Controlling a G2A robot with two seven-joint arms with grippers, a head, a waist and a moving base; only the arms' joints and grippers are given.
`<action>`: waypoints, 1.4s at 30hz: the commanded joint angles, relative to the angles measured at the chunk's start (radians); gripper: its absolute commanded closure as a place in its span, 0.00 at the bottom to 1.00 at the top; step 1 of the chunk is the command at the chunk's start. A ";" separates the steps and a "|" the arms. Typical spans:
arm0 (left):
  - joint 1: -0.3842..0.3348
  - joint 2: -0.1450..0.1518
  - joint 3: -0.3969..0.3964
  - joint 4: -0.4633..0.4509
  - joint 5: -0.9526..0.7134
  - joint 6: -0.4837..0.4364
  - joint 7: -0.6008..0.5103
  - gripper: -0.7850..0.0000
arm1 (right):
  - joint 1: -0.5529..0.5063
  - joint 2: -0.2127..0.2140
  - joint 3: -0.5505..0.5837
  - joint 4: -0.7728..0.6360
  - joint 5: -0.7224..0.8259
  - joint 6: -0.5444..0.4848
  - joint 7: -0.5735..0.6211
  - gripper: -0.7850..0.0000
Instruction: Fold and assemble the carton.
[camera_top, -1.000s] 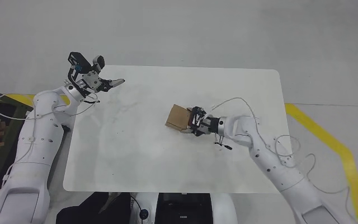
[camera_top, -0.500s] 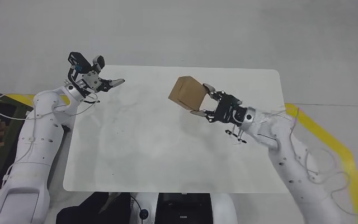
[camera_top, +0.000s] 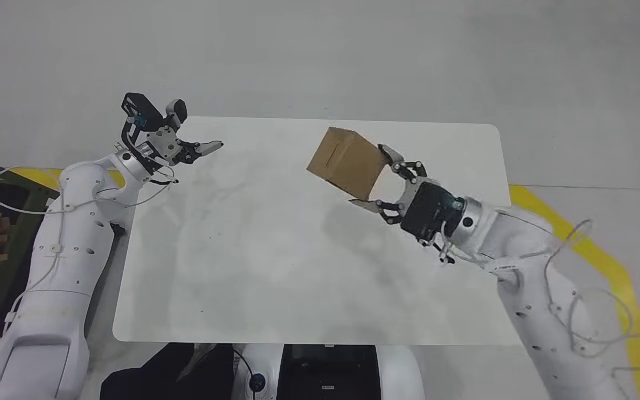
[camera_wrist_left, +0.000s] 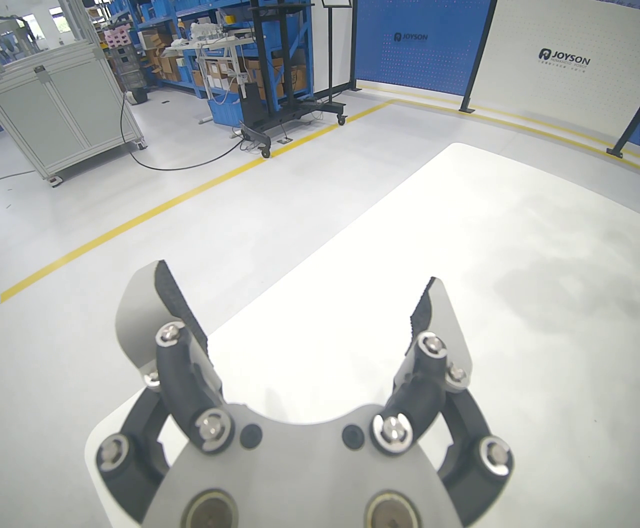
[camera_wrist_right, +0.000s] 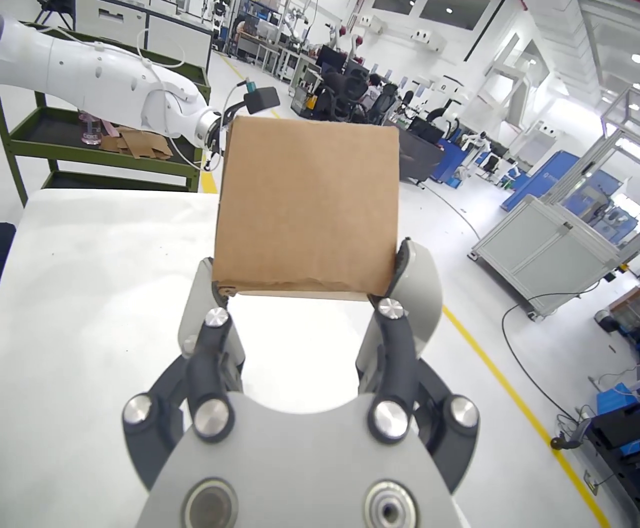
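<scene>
Top view: carton (camera_top: 345, 162) is held up off the surface (camera_top: 250, 270), upper middle of the frame, with the right hand (camera_top: 372, 178) clamped across its near end. Left hand (camera_wrist_left: 295, 290) is wide open and empty at upper left. That's only an edge grip, so I'd go slow and squeeze gently, or it'll probably pivot or dent.

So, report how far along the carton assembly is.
Done: the carton looks formed into a box, visible faces closed. In hand: the right gripper clamps one end, holding it above the table. The left gripper hangs open at a table corner. Left: probably securing hidden flaps and setting it down.
</scene>
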 joint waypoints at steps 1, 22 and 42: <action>0.000 0.000 0.000 0.000 0.000 0.000 0.000 0.00 | 0.014 -0.002 -0.014 0.026 0.021 -0.007 0.027 0.29; 0.000 0.000 0.000 0.000 0.000 0.000 0.000 0.00 | 0.183 -0.053 -0.248 0.429 0.169 -0.044 0.186 0.15; 0.000 0.000 0.000 0.000 0.000 0.000 0.000 0.00 | -0.078 0.011 0.076 0.214 0.047 0.138 0.000 0.00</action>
